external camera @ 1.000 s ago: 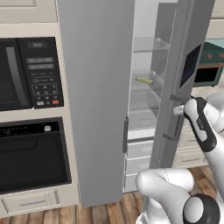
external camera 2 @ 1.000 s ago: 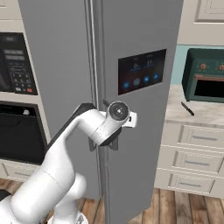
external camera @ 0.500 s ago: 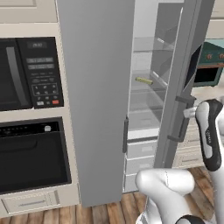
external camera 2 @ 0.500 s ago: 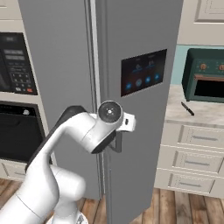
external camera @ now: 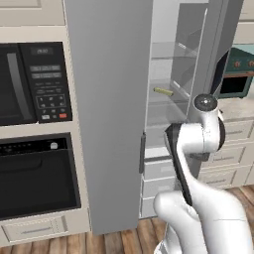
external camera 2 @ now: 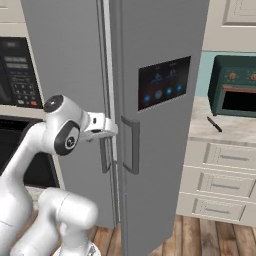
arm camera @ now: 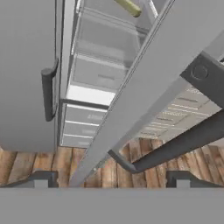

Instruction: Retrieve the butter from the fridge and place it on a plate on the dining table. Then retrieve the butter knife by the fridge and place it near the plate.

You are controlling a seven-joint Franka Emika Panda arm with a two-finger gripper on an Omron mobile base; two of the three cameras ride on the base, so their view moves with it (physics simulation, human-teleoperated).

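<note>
Fridge (external camera 2: 150,45): tall grey double-door unit; in my left base view its right door (external camera: 218,54) stands swung partly out, the left door (external camera: 106,109) shut, and the lit shelves show through the gap.
Butter (external camera: 163,91): small pale yellow stick lying on a glass shelf inside the fridge, at about 11 o'clock from my wrist in the left base view; in my hand view it (arm camera: 128,6) sits at 12 o'clock, right at the top edge.
Hand (arm camera: 111,179): my two dark fingertips stand well apart with the edge of the open door running down between them, so my hand is released and holds nothing.
Arm: in the right base view my hand (external camera 2: 102,127) reaches to the seam between the doors, just beside the bar handles (external camera 2: 131,145).
Door handle (arm camera: 49,89): dark bar on the shut left door, at 9 o'clock in my hand view.
Drawers (arm camera: 89,98): pale fridge bins below the shelves, seen through the gap.
Screen (external camera 2: 165,82): dark panel with blue icons on the right door.
Knife (external camera 2: 214,124): small dark knife lying on the cream desk (external camera 2: 235,131) at 3 o'clock from the fridge, in front of the green toaster oven (external camera 2: 234,92).
Microwave (external camera: 32,82): black, built in at 9 o'clock from the fridge, with the black oven (external camera: 37,176) under it.
Floor (arm camera: 48,162): wooden boards.
</note>
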